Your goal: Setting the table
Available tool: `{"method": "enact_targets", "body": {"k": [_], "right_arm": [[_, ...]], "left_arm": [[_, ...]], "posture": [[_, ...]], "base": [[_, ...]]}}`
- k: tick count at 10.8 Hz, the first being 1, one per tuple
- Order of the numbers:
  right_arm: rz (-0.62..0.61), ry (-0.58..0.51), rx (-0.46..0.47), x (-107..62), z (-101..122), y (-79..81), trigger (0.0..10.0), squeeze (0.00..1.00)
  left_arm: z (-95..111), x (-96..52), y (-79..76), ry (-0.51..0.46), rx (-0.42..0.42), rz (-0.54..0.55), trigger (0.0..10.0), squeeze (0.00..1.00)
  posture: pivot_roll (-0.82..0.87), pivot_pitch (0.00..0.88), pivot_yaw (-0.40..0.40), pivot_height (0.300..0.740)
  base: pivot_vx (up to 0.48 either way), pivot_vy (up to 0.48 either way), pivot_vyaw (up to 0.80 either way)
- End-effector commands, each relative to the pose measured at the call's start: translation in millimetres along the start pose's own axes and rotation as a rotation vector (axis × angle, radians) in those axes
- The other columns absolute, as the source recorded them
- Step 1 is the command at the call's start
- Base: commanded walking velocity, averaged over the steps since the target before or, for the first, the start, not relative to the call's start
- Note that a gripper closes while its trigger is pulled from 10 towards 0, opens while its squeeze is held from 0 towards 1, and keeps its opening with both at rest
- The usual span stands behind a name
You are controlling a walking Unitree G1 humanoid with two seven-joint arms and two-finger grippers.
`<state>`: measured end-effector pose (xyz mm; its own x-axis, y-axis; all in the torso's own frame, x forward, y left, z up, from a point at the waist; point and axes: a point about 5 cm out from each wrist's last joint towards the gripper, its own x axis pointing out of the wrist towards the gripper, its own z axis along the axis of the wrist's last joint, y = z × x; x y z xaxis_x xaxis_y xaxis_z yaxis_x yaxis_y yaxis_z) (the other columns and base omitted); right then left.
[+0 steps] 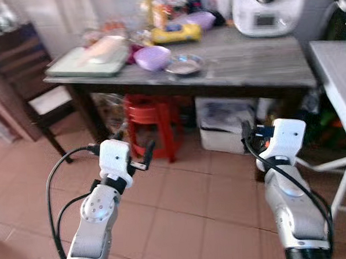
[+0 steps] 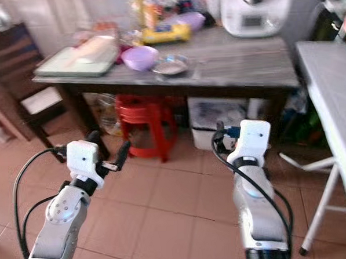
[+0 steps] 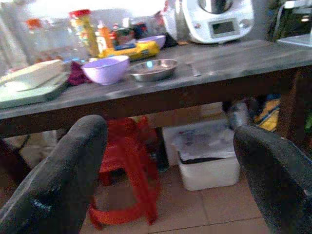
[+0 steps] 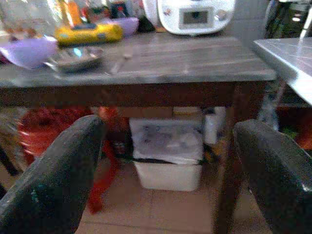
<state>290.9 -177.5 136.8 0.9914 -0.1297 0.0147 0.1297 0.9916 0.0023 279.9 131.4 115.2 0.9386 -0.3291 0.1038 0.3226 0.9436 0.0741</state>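
Observation:
A lilac bowl and a shallow steel dish sit side by side on the dark wooden table ahead of me. A small spoon lies just to the right of the dish. Both arms are raised in front of the table, well short of its near edge and higher than its top. My left gripper is open and empty, its fingers pointing toward the red stool. My right gripper is also open with nothing in it, aimed under the table.
Under the table stand a red plastic stool and a white bin. A green tray, a yellow pack and a white appliance crowd the tabletop. A dark chair is left, a white folding table right.

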Motion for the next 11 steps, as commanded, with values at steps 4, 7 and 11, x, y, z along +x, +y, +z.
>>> {"method": "enact_targets", "body": {"k": [4, 7, 11], "right_arm": [[0.026, 0.006, 0.024, -0.5, 0.7, 6.6, 10.0, 0.0], [0.028, 0.019, 0.048, 1.2, -0.1, 7.1, 10.0, 0.0], [0.031, 0.019, 0.056, 2.2, -1.1, 8.3, 10.0, 0.0]], "left_arm": [[1.7, 0.6, 4.5, -0.001, 0.008, -0.01, 10.0, 0.0], [0.8, 0.4, 3.4, 0.0, 0.006, -0.009, 10.0, 0.0], [0.8, -0.3, 4.8, 0.0, 0.007, -0.007, 10.0, 0.0]], "posture": [[-0.05, 0.0, 0.085, 0.74], [-0.05, 0.0, 0.08, 0.74], [-0.04, 0.0, 0.081, 0.74]], "base": [[0.0, -0.35, 0.0], [0.0, -0.346, -0.49], [0.0, -0.348, -0.11]]}}
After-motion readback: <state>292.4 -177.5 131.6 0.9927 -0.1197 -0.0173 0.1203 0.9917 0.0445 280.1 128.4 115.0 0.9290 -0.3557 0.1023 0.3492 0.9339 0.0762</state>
